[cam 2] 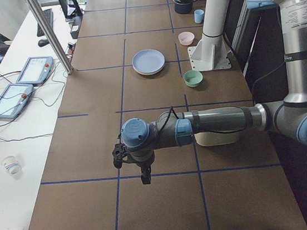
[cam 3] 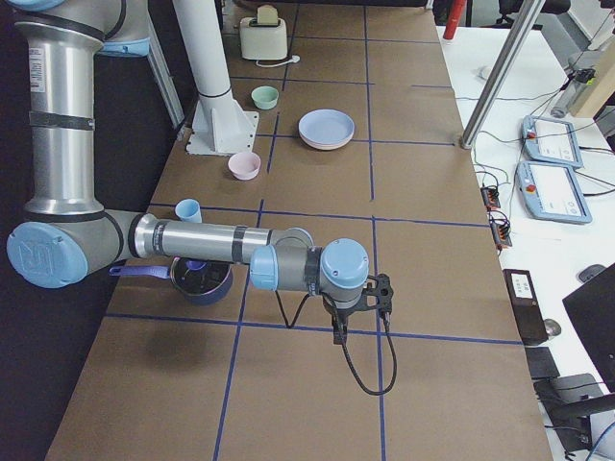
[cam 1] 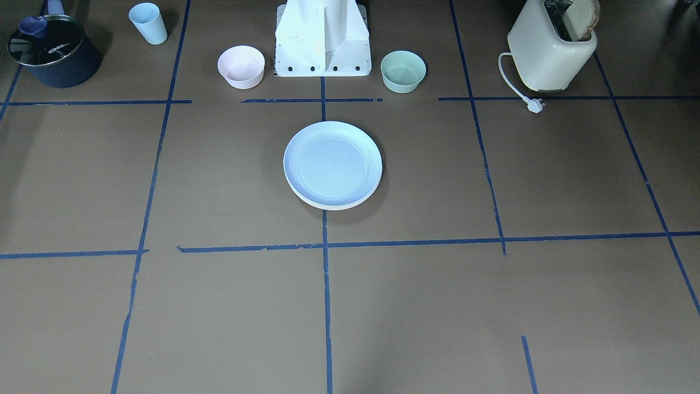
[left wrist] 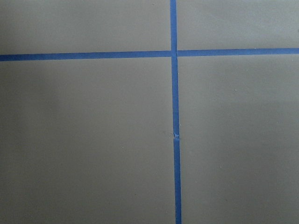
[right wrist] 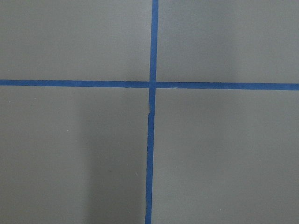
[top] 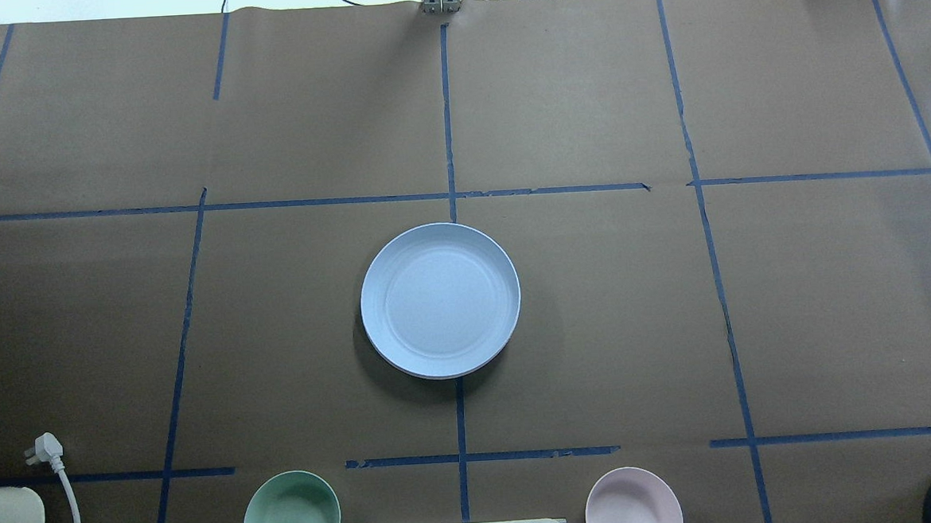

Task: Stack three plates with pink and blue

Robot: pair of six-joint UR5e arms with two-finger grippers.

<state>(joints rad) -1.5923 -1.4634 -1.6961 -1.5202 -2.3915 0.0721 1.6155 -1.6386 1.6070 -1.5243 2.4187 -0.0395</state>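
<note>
We find the stack of plates [cam 1: 332, 203] in the middle of the tabletop [cam 1: 219, 180], with the blue plate [top: 439, 299] on top, so the stacking looks finished. That likely explains why the left pincer [cam 2: 145, 177] and right pincer [cam 3: 338, 333] hang well apart from it. We cannot tell whether they are released or clenched.

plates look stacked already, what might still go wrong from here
1. The blue plate sits slightly off-centre. The rims of the lower plates peek out on one side, so a nudge might slide it.
2. The left arm reaches over the toaster, and the right arm over the pot. Swinging toward the middle might clip them.
</note>
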